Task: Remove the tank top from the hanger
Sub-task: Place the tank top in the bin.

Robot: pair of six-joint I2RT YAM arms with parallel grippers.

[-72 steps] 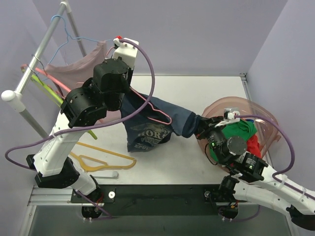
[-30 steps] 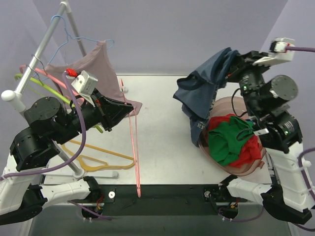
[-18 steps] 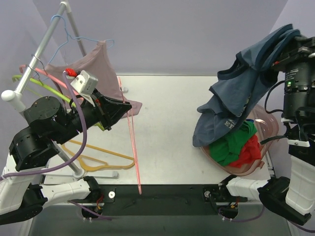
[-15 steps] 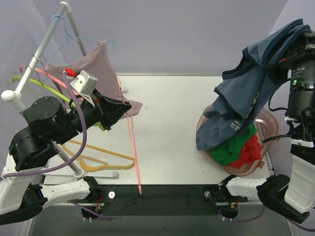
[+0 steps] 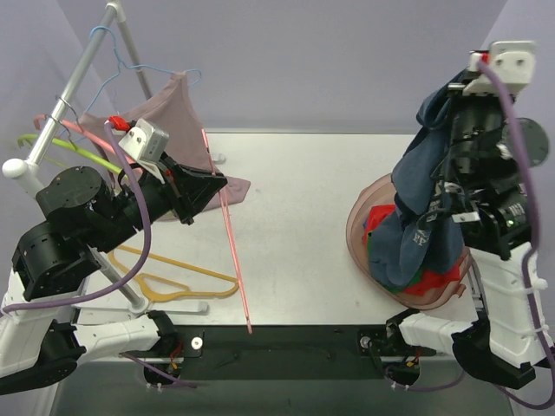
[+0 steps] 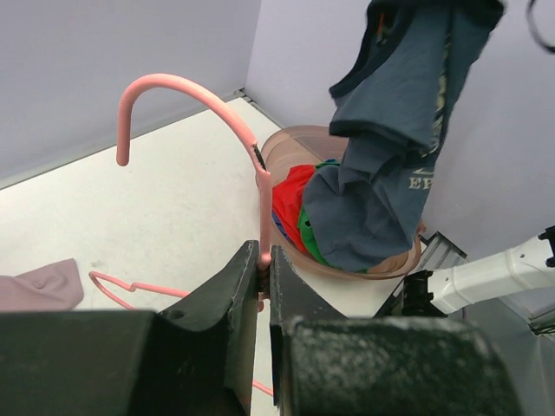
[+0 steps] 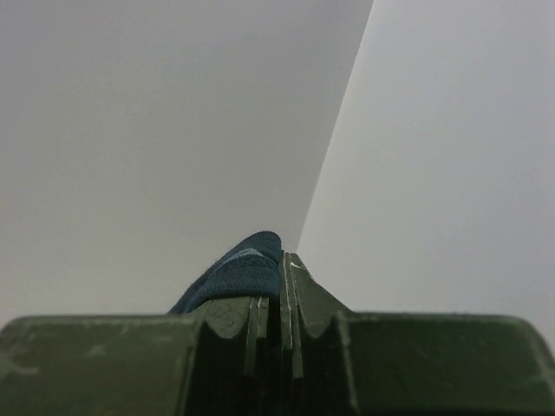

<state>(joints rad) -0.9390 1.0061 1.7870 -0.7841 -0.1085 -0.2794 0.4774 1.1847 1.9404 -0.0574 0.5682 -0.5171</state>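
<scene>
Tank top (image 5: 425,234), limp and light, we hold bunched by an edge in our clamped-shut right hand (image 7: 279,270) above the basket (image 5: 355,225), our left hand (image 6: 264,258) nipping the neck of the pink hanger (image 6: 186,87).

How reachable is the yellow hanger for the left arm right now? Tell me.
Probably not yet. The yellow hanger lies on the table close beside that arm, but the left gripper is clamped on the pink hanger, leaving no free jaws.
</scene>
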